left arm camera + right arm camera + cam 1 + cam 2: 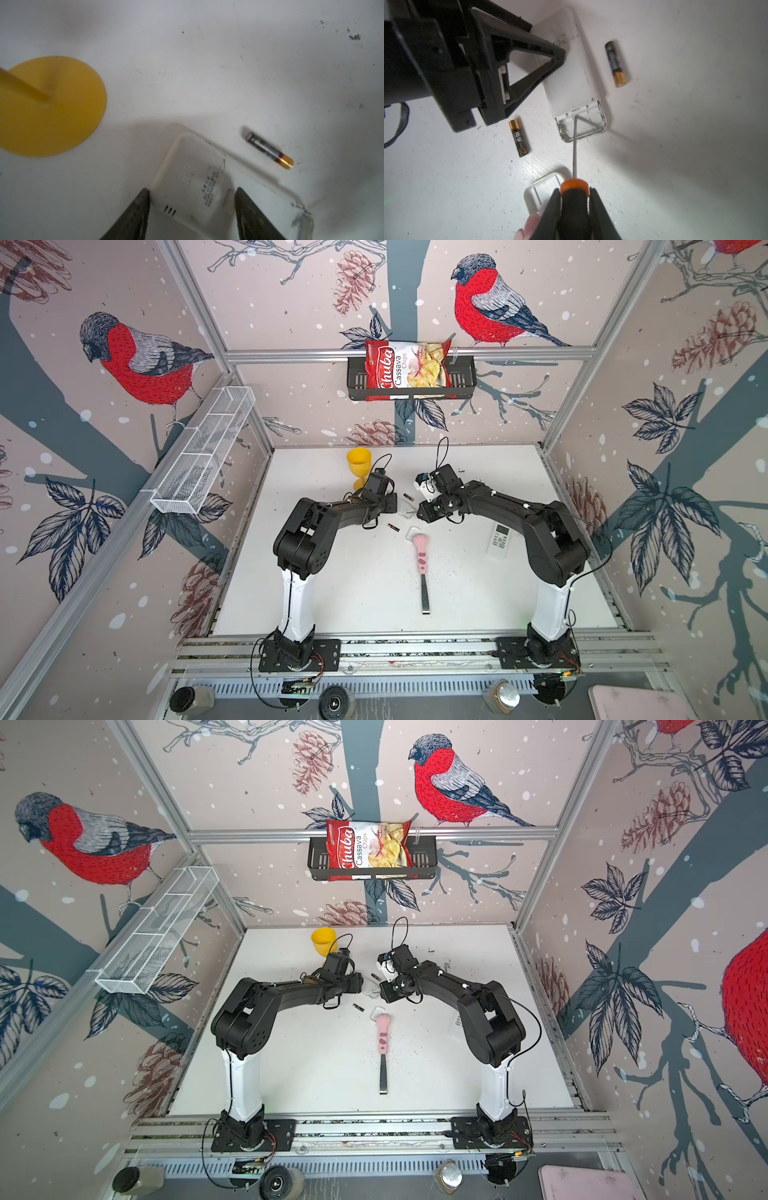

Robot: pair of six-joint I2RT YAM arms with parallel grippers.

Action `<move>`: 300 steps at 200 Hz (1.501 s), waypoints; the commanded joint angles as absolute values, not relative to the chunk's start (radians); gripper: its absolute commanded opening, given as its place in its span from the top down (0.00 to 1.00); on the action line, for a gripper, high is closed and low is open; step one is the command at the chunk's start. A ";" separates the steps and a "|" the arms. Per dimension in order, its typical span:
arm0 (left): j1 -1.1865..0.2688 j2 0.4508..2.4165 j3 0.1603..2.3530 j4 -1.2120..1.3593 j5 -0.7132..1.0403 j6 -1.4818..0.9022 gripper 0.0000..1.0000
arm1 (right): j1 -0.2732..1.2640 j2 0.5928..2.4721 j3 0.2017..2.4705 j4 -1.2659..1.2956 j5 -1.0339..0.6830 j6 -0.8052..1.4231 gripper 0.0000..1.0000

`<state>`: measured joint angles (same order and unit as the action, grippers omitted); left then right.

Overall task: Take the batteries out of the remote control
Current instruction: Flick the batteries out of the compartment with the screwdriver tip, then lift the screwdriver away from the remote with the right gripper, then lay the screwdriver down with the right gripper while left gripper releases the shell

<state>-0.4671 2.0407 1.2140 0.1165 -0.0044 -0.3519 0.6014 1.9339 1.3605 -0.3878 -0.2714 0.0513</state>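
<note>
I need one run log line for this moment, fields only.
left gripper: around remote control | right gripper: shut on screwdriver, tip in open compartment | batteries: both on table | compartment: empty
</note>
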 commanded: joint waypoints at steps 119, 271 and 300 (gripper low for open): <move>-0.483 1.905 1.149 0.088 0.030 -0.354 0.08 | 0.237 2.108 1.669 -0.197 -0.354 0.188 1.00; -0.534 1.755 1.017 0.140 -0.052 -0.384 0.04 | 0.160 2.459 1.997 -0.317 -0.434 0.169 1.00; -0.534 1.752 1.007 0.144 -0.051 -0.389 0.04 | 0.161 2.434 1.959 -0.309 -0.437 0.163 1.00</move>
<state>-0.5339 1.7618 1.0142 0.1173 -0.0372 -0.3782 0.1608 2.4550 1.9831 -0.2859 -0.4511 0.1787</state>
